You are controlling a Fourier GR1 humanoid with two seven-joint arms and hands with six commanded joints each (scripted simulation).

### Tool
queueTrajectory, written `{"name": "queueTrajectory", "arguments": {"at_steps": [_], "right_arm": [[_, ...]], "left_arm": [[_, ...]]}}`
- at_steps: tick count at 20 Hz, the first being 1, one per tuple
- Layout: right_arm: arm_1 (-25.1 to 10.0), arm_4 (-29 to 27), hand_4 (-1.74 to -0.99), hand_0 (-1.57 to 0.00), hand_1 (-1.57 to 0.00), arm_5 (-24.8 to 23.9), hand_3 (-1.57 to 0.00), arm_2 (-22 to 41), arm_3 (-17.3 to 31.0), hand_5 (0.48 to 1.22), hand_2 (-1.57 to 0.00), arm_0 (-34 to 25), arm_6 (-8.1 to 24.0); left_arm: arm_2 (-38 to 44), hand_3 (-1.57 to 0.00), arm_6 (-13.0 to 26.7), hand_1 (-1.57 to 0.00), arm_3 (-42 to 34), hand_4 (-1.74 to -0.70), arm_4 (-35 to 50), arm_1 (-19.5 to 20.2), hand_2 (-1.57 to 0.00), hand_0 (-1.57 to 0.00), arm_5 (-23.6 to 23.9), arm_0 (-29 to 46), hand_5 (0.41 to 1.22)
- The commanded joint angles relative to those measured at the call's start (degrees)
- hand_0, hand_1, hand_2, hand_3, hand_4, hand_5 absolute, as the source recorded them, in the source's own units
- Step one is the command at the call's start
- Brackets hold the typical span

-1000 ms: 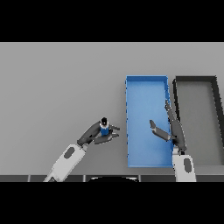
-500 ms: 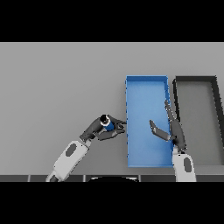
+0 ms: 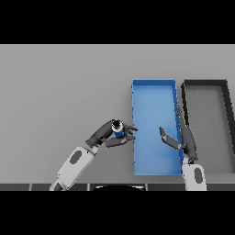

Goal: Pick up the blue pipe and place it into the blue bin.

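Grey bench point(image 3: 59, 92) fills the view, plain surface w/ no markings, even tone top to bottom. At far right sits a dark bin point(image 3: 228, 128): black rim and walls, grey floor inside, rectangular, long axis running away from the viewer. Its near end reaches the lower right of the bench; its far end sits in the upper part of the view. Right wall is cut by the view's edge, so that side shows only in part. Nothing visible inside the bin. Upright, flat on the bench, approx. square to the bench edges. Rest of bench surface to the left is plain grey, apart from a blue bin and the left arm holding a small, partly blue object.
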Motion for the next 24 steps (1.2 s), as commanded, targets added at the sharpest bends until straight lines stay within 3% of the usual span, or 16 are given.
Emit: {"name": "queueTrajectory", "arguments": {"at_steps": [1,4,6,8,11,15,19,22,24], "right_arm": [[-0.02,0.79,-1.138,0.00,0.00,-0.67,0.00,0.19,-1.33,0.643,0.00,0.79,0.53],[0.28,3.31,-1.191,0.00,0.00,-2.69,0.00,0.89,-5.27,0.642,0.00,2.99,3.00],[-0.08,3.01,-1.187,0.00,0.00,-2.46,0.00,0.77,-6.45,0.642,-0.02,3.42,2.42],[-0.50,-6.02,-1.198,0.00,-0.01,3.39,0.00,-0.10,-9.55,0.641,-0.07,3.13,0.19],[-4.36,-17.39,-1.215,0.00,-0.03,12.22,0.00,0.53,-14.50,0.607,-0.12,-0.21,8.12],[-9.62,-27.41,-1.247,0.00,-0.01,18.28,0.00,2.35,-18.31,0.568,-0.11,-8.15,18.20],[-11.46,-27.19,-1.281,0.00,0.00,20.43,0.00,7.05,-19.57,0.558,-0.08,-16.61,24.47],[-11.23,-27.22,-1.298,0.00,0.00,22.49,0.00,10.24,-19.44,0.559,-0.04,-21.02,26.26],[-10.16,-29.23,-1.300,0.00,0.00,22.82,0.00,12.07,-19.03,0.560,-0.04,-24.47,29.12]], "left_arm": [[0.50,-1.57,0.37,-1.57,0.35,-1.47,-0.09,-0.04,-1.57,-1.57,0.02,-0.05,1.220],[0.68,-1.57,0.22,-1.57,0.82,-1.47,-1.17,-0.56,-1.57,-1.57,-0.98,-0.38,1.220],[1.24,-1.57,-0.82,-1.57,1.40,-1.47,-1.20,-0.97,-1.57,-1.57,-1.66,0.07,1.220],[1.63,-1.57,-0.42,-1.57,0.82,-1.47,-1.55,-1.18,-1.57,-1.57,-2.06,0.03,1.221],[1.53,-1.57,0.28,-1.57,0.51,-1.47,-2.12,-2.11,-1.57,-1.57,-2.81,0.50,1.221],[1.91,-1.57,0.74,-1.57,-0.11,-1.47,-3.27,-2.74,-1.57,-1.57,-3.46,1.06,1.221],[3.49,-1.57,0.61,-1.57,0.03,-1.47,-3.53,-2.57,-1.57,-1.57,-4.80,0.88,1.221],[2.91,-1.57,0.06,-1.57,-0.21,-1.47,-5.57,-3.48,-1.57,-1.57,-4.80,1.74,1.221],[4.00,-1.57,0.41,-1.57,-0.05,-1.47,-5.24,-3.58,-1.57,-1.57,-5.51,1.38,1.221]]}}
